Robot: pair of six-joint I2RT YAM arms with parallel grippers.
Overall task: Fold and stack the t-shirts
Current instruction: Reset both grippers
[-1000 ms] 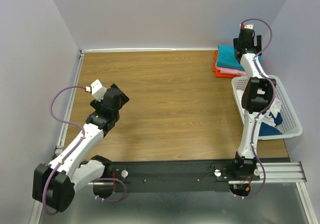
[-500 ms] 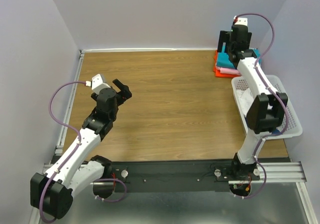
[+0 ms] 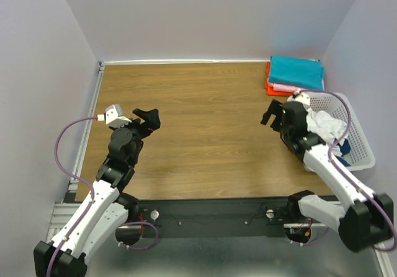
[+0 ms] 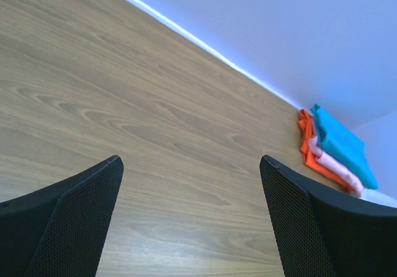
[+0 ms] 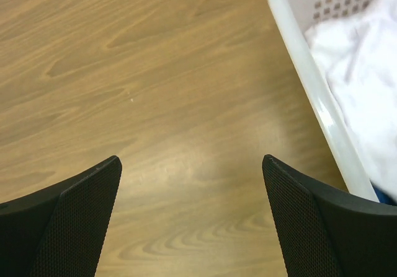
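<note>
A folded teal t-shirt lies on top of a stack with a pink t-shirt and an orange-red t-shirt at the table's far right corner. The stack also shows in the left wrist view, teal over pink over orange-red. A white t-shirt and a dark blue one lie in the white basket. My left gripper is open and empty over the left of the table. My right gripper is open and empty just left of the basket.
The basket's rim with white cloth fills the right side of the right wrist view. Walls close the table on the left, back and right. A black rail runs along the near edge.
My right arm has pulled back from the stack at the far corner and come beside the basket. My left gripper has turned and moved slightly forward.
</note>
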